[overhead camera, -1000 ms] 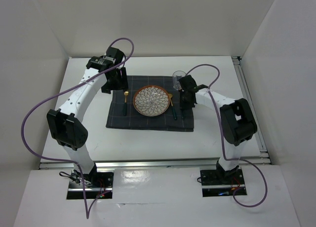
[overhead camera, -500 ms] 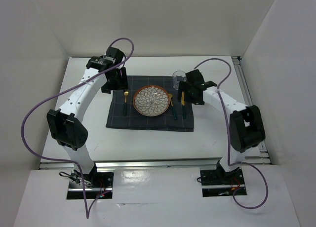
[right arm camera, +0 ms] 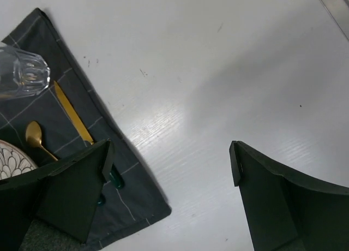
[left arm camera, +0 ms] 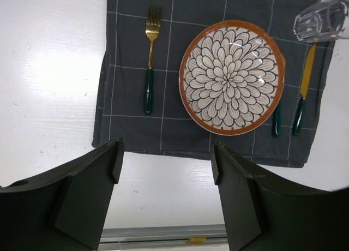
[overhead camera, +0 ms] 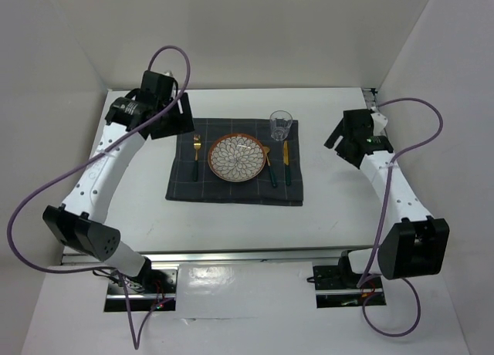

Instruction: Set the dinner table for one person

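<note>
Beneath both spread jaws lies the dinner table (overhead camera: 231, 225), untouched

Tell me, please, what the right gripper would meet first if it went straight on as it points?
The right gripper would probably meet the bare dinner table first, just off the placemat.

Left flank: bare counter (overhead camera: 147, 208) beside the placemat (overhead camera: 185, 187), wide open.
Right flank: same, bare counter.
Obstacle: glass (overhead camera: 281, 125), upright at the placemat's far right corner.
</note>
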Controlling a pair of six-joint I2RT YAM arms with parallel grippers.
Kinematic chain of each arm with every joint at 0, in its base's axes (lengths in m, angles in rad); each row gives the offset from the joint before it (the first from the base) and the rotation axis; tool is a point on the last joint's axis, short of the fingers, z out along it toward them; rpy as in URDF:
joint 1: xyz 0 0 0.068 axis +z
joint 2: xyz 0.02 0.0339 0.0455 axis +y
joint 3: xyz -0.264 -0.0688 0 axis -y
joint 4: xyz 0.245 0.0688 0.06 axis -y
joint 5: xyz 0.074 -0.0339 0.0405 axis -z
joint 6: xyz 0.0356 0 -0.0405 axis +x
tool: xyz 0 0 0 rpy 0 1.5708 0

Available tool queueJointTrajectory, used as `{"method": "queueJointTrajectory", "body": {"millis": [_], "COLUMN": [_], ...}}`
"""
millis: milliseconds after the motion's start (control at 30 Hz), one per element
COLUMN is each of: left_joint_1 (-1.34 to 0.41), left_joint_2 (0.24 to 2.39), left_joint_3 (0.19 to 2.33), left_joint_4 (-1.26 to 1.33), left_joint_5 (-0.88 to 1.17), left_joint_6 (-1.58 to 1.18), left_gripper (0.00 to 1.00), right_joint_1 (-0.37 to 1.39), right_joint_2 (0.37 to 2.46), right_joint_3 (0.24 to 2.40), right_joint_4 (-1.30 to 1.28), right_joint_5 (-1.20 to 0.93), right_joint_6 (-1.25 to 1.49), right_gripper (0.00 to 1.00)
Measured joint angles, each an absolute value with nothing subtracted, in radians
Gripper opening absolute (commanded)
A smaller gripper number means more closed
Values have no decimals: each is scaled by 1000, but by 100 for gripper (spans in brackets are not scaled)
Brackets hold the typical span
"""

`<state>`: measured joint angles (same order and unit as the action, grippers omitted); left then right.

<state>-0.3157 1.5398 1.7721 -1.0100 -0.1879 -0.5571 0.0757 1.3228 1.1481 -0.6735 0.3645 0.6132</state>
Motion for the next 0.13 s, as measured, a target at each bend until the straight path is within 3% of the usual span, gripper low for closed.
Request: {"method": "queueJointTrajectory", "body": {"millis": [133], "left_joint_1": [-316], "left_joint_2": [1522], "left_joint_3": [1765], "left_joint_4": [-1000], "left_joint_5": [-185], "left_joint_6": [-557], "left_gripper": [86], "right_joint_1": [64], "right_joint_2": [1308], "right_joint_3": [1123], "right_joint_4": [-684], "right_joint_5": [360], "right_joint_6": [615], "right_gripper": [100]}}
